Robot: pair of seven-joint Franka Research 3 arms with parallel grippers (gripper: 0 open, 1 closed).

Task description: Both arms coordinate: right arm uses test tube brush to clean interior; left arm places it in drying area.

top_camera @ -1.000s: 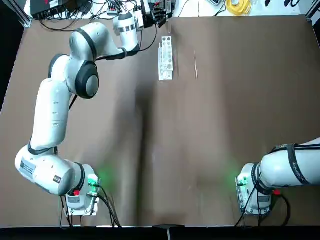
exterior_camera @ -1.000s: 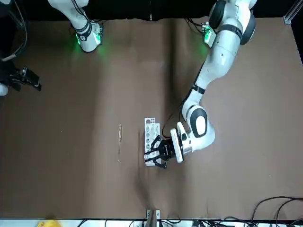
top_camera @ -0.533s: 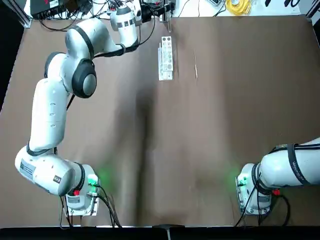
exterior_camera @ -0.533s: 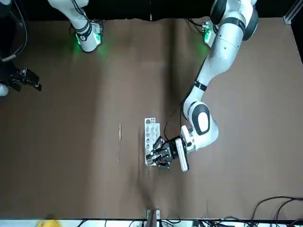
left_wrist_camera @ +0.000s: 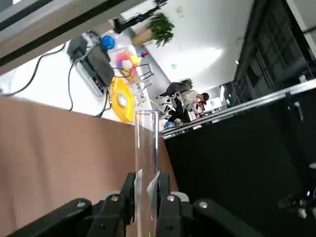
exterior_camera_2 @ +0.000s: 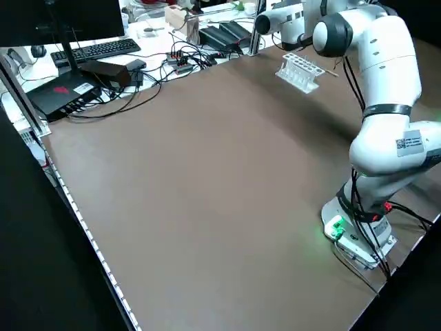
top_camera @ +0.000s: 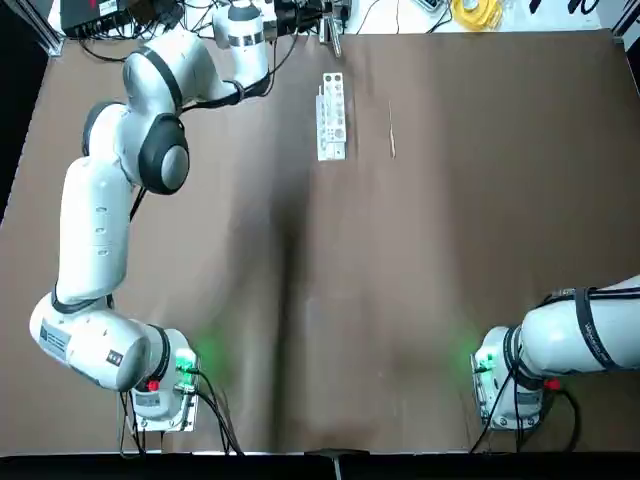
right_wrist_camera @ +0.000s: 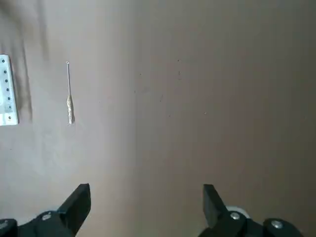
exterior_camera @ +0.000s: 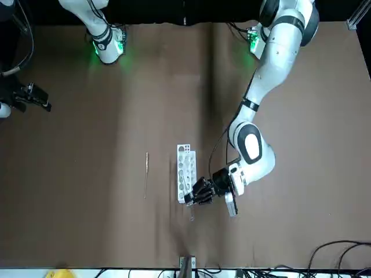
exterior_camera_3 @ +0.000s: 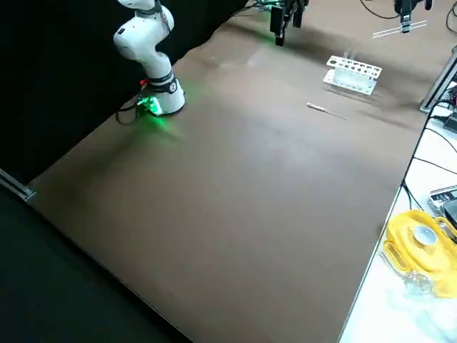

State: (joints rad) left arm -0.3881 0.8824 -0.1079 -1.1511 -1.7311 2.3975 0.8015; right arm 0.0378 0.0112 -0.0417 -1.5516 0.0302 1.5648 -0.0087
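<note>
the left tool (left_wrist_camera: pixel 146 190) grasps a clear tube (left_wrist_camera: pixel 147 163) near the white rack (top_camera: pixel 331 118); the right tool (right_wrist_camera: pixel 147 210) is released, brush (right_wrist_camera: pixel 70 101) beneath.

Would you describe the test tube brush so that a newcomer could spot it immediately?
On the brown table, find the white rack with round holes. The brush lies flat beside it, on the right arm's side. Unlike the blocky rack, it is a wire-slim, pale stick.

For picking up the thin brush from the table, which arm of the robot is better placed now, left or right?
Probably the right: its gripper is open and empty, with the brush in its wrist view. The left gripper already holds a clear tube.
</note>
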